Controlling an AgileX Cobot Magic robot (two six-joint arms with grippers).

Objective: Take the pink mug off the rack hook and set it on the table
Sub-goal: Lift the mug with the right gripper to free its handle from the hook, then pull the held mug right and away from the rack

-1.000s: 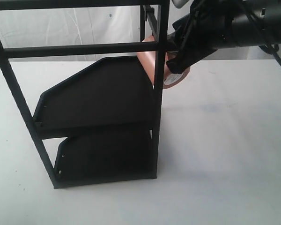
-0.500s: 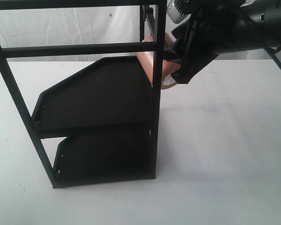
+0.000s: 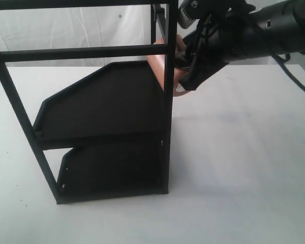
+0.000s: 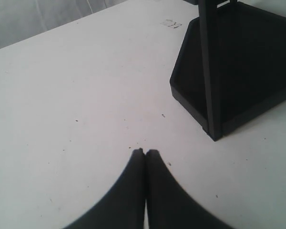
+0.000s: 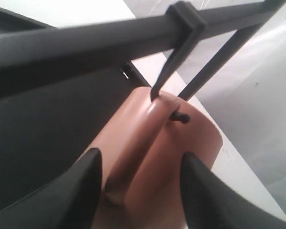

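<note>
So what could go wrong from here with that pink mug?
The rack hook passes through the handle of the pink mug, with the right fingers either side. Pulled sideways, the mug could snag and tip the tall rack. If the hold is loose, the mug could slip and fall onto the table.

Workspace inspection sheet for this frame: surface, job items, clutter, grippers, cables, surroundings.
Surface: white table, carrying the black rack; a few dark specks.
Job's things: pink mug hangs by its handle on the rack hook, atop the rack; not yet on the table.
Clutter: nothing seen.
Grippers: right gripper part open around the pink mug; left gripper shut, empty, above the table.
Cables: black cable trailing off the right arm.
Surroundings: white sheet behind the table.
</note>
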